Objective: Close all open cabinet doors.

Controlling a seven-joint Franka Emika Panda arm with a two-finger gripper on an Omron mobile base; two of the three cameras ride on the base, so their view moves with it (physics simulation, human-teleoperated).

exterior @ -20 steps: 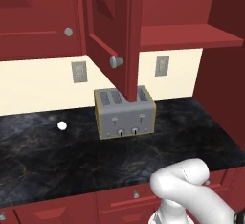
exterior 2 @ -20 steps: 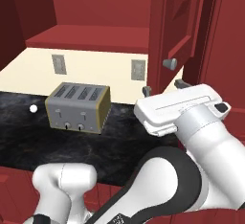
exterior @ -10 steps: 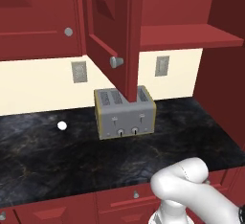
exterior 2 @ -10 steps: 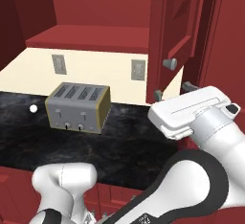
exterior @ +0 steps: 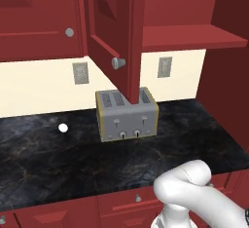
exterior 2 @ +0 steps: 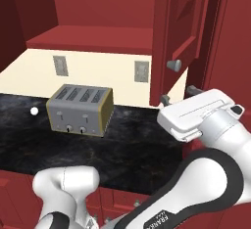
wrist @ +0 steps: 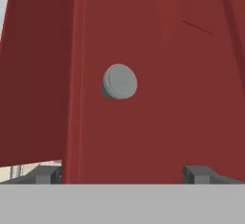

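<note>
Smooth dark red cabinet door (wrist: 158, 74) bears a round grey knob (wrist: 119, 81).

I see a grey four-slot toaster (exterior: 126, 114) mid-frame on the black marble counter (exterior: 73, 163), a small white ball (exterior: 63, 127) at left, and two wall outlets (exterior: 80, 73) above.

A rendered kitchen: dark red wall cabinets (exterior: 39, 22) above a black marbled counter (exterior: 58, 163), with a silver four-slot toaster (exterior: 126, 115) at its back edge.
</note>
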